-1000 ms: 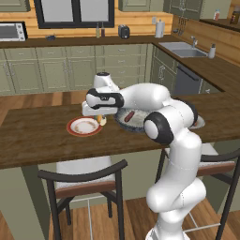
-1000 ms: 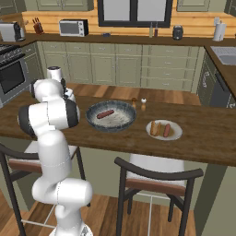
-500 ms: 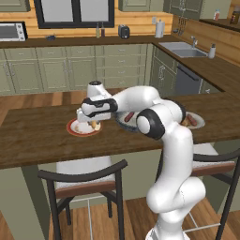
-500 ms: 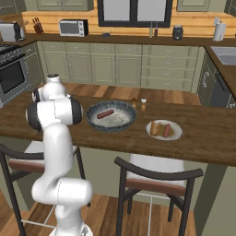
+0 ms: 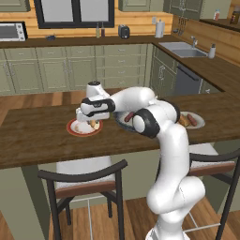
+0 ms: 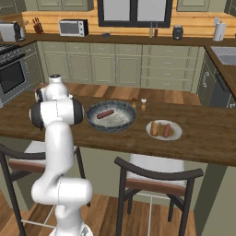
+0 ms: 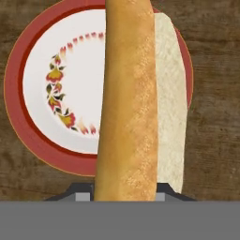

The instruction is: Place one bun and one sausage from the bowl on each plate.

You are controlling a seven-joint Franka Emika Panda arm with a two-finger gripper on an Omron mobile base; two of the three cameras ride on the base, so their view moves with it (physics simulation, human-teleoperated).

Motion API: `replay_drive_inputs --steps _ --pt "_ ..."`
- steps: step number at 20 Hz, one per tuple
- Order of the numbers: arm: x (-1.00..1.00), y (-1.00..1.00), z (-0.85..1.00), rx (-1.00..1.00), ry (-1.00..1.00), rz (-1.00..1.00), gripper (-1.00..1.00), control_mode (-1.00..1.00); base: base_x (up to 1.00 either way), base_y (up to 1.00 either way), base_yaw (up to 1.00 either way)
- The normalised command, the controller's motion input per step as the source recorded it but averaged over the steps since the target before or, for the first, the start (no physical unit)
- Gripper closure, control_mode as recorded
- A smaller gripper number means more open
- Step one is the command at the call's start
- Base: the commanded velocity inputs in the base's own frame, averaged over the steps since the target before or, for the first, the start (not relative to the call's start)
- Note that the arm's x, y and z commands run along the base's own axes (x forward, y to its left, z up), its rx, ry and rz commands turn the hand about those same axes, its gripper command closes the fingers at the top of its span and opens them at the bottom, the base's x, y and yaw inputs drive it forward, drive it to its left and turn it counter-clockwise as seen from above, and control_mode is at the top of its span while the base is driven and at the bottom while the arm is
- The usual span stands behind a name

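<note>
My gripper [image 5: 92, 123] is shut on a long golden bun [image 7: 126, 103] and holds it just above a plate [image 7: 18, 117] with a red-orange rim and a floral pattern. In the left base view this plate [image 5: 70, 127] lies at the left of the wooden counter, under my hand. My fingertips show on either side of the bun in the hand view. The dark bowl [image 6: 110, 128] sits mid-counter with one sausage [image 6: 105, 113] in it. A second plate [image 6: 179, 133] to the right carries a bun [image 6: 156, 128] and a sausage [image 6: 166, 130].
Small salt and pepper shakers [image 6: 143, 102] stand behind the bowl. Dark bar stools [image 6: 156, 177] are tucked under the counter's near edge. My arm [image 5: 140, 105] arches over the bowl in the left base view.
My arm has lowered, carrying the bun, and the hand now hangs low over the left plate.
</note>
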Motion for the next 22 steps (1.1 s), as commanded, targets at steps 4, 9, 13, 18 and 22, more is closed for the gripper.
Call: replay_drive_inputs --steps 4,9,13,18,22 --pt "0.33 0.03 -0.12 0.0 0.0 0.0 1.0 -1.0 0.0 0.0 0.0" --pt "0.19 0.05 -0.21 0.0 0.0 0.0 1.0 -1.0 0.0 0.0 0.0" --pt "0.08 0.02 -0.19 0.0 -0.06 0.0 -1.0 -1.0 0.0 0.0 0.0" --pt "0.13 0.01 -0.01 0.0 -0.03 0.0 -1.0 -1.0 0.0 0.0 0.0" --pt "0.06 0.0 0.0 0.0 -0.02 0.0 -1.0 -1.0 0.0 0.0 0.0"
